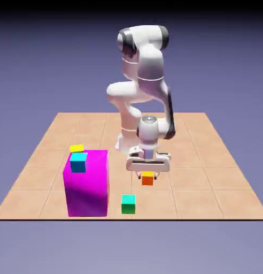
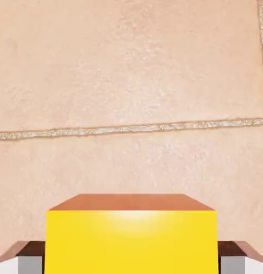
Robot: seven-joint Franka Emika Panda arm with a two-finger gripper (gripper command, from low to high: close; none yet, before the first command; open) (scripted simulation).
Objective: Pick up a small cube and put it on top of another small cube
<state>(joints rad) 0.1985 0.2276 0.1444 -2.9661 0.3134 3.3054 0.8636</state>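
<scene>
Green cube first, claw clenched on the yellow-topped cube

Green cube (image 1: 128,204), teal top: one, near the worktop's (image 1: 198,182) near edge, just to the right of the magenta block in the exterior view.
Magenta block (image 1: 87,184): one, large, upright, near left of the worktop.
Blue cube (image 1: 78,162), cyan top: one, small, seen against the upper part of the magenta block; whether it touches the block cannot be told.
Yellow piece (image 1: 76,148): one, showing behind the blue cube, mostly hidden.
Yellow-topped cube (image 1: 147,179), orange-red sides: one, small, farther from the camera than the green cube and to its right; gripped between the fingertips (image 2: 30,264). Contact with the worktop cannot be told.
Claw (image 1: 148,175): one, pointing down, grasping the yellow-topped cube by two opposite sides.
Arm (image 1: 149,61): one, white with black joints, rising at the far side.
</scene>
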